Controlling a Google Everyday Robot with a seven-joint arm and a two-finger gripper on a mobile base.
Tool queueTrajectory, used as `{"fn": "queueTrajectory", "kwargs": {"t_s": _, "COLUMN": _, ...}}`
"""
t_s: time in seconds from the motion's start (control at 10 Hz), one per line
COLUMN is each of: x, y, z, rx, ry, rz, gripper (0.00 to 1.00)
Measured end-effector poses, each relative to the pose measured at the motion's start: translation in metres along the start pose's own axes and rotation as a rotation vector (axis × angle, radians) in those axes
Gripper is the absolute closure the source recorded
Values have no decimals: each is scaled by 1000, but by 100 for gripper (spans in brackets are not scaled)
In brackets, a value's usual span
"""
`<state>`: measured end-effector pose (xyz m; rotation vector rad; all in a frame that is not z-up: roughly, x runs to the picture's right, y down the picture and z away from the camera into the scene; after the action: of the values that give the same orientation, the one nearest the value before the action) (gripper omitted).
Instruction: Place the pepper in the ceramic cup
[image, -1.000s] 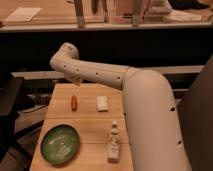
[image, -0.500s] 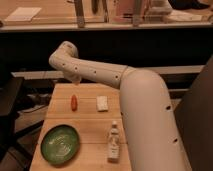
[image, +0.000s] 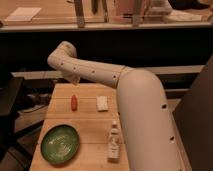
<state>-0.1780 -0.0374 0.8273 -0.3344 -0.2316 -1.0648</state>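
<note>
The wooden worktop (image: 90, 125) has a few things on it. The pepper (image: 74, 102) is small and red-orange. It lies flat on the worktop on the left side, toward the back, with its long side pointing away from us. Nothing is touching it.

Just to the right of the pepper, with a gap between them, lies a white block (image: 102, 103). Nearer to us, on the left, sits a round green plate (image: 60, 144). A clear bottle (image: 114, 142) with a white cap lies on its side to the right of the plate.

The big white arm (image: 140, 100) comes in from the right and bends at the top left. The gripper (image: 75, 78) hangs down from that bend. It seems to be over the back edge of the worktop, behind the pepper and apart from it. It is dark and small there, so I cannot tell if the gripper is wide or narrow. It is not holding the pepper.
</note>
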Motion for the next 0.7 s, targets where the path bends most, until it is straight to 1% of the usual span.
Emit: {"fn": "queueTrajectory", "kwargs": {"t_s": 0.7, "x": -3, "y": -6, "z": 12, "rx": 16, "ry": -12, "rz": -30, "gripper": 97}}
